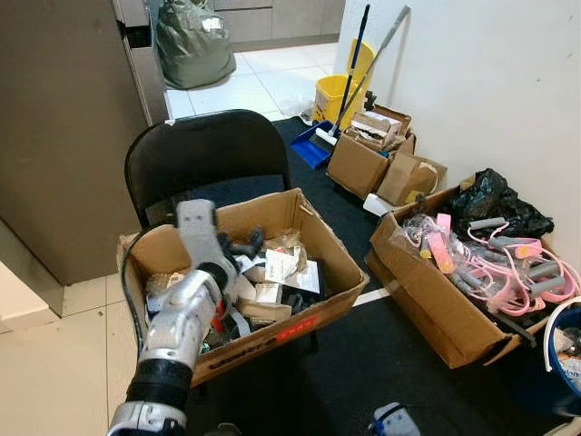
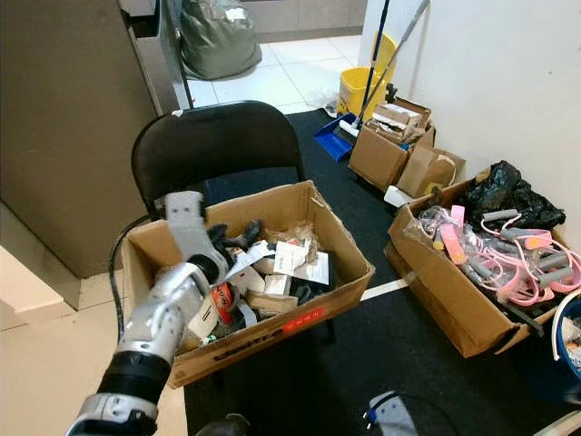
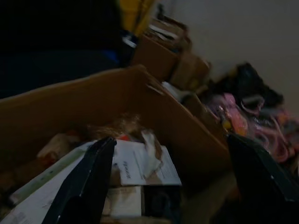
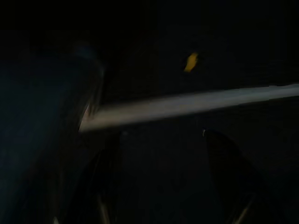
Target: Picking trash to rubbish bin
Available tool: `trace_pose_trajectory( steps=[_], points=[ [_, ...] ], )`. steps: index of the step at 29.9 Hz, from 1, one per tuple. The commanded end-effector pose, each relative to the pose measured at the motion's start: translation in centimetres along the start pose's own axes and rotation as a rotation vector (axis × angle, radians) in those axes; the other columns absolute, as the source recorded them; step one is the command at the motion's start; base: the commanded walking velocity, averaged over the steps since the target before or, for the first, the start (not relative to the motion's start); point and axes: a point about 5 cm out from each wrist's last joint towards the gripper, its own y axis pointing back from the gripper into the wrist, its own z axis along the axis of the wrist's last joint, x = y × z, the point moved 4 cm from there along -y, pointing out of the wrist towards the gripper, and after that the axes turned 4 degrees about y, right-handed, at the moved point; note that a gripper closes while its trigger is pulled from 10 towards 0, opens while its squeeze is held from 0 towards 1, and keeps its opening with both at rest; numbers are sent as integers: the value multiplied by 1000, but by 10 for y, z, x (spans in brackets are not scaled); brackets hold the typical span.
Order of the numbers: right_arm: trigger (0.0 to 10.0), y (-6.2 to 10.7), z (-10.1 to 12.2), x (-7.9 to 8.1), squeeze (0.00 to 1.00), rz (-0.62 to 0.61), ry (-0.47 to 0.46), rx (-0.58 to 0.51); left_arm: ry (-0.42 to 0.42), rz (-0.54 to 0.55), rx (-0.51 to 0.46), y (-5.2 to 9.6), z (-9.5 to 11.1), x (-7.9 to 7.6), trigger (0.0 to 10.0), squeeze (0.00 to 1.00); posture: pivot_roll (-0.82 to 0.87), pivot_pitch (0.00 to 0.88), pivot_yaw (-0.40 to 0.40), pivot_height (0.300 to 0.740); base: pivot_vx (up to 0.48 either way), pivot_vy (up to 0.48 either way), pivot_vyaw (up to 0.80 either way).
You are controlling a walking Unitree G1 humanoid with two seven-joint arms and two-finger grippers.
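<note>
We judge the task barely begun: our left hand (image 1: 243,247) hovers with fingers spread over the papers and wrappers (image 1: 281,272) heaped in the cardboard box (image 1: 331,250) on the black chair (image 1: 204,150), nothing gripped, while our right hand (image 4: 163,182) is on the move, apparently spread.

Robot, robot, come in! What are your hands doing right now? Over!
Left gripper open, over trash box on chair. Right arm moving. Nothing grabbed. Nothing blocking.
</note>
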Motion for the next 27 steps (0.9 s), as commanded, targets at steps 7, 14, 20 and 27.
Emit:
trace_pose_trajectory(
  steps=[7,14,20,27],
  points=[
    [10000,11,109,-41,0,-71,-336,-411,-235,-84,63,6,-18,-9,10000,0,70,87,-12,740,0,0,0],
    [10000,65,232,-92,0,-158,-361,-805,-288,-98,55,9,-19,-10,10000,0,70,87,-12,740,0,0,0],
    [10000,130,320,-111,0,-181,-392,-1081,-328,-86,21,9,-15,-9,10000,0,62,98,4,740,0,0,0],
    [10000,353,452,-66,0,141,-236,-1727,-332,-77,-7,8,-10,-10,10000,0,48,120,4,740,0,0,0]
  ],
)
